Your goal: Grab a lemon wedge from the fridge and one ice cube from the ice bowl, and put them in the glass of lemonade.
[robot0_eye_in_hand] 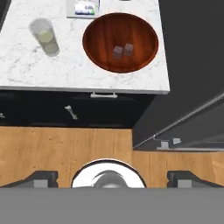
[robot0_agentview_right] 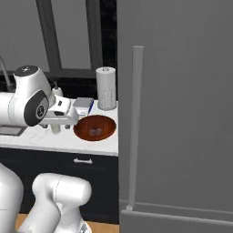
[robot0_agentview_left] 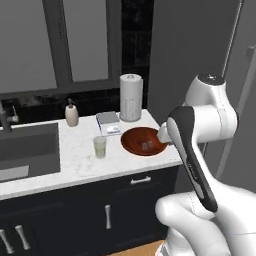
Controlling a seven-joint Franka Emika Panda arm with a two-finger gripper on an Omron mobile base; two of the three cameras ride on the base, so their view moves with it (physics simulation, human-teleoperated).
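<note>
The reddish-brown ice bowl [robot0_eye_in_hand: 100,41] sits on the white counter near the fridge, with two ice cubes [robot0_eye_in_hand: 123,50] in it. Left of the ice bowl [robot0_agentview_left: 144,141] stands the glass of lemonade [robot0_agentview_left: 100,146], also seen from the hand as the glass [robot0_eye_in_hand: 46,37]. The grey fridge [robot0_agentview_right: 182,113] is closed, its long bar handle [robot0_agentview_right: 135,127] facing me. The lemon wedge is hidden. My gripper [robot0_eye_in_hand: 112,177] is open and empty, its fingertips [robot0_eye_in_hand: 41,177] wide apart. It hangs over the floor in front of the counter, apart from the bowl.
A paper towel roll [robot0_agentview_left: 131,97], a beige soap dispenser [robot0_agentview_left: 72,114] and a flat box [robot0_agentview_left: 108,123] stand at the back of the counter [robot0_agentview_left: 75,160]. A sink [robot0_agentview_left: 27,150] lies to the left. Dark cabinets [robot0_eye_in_hand: 65,109] run below, with wood floor [robot0_eye_in_hand: 65,148] in front.
</note>
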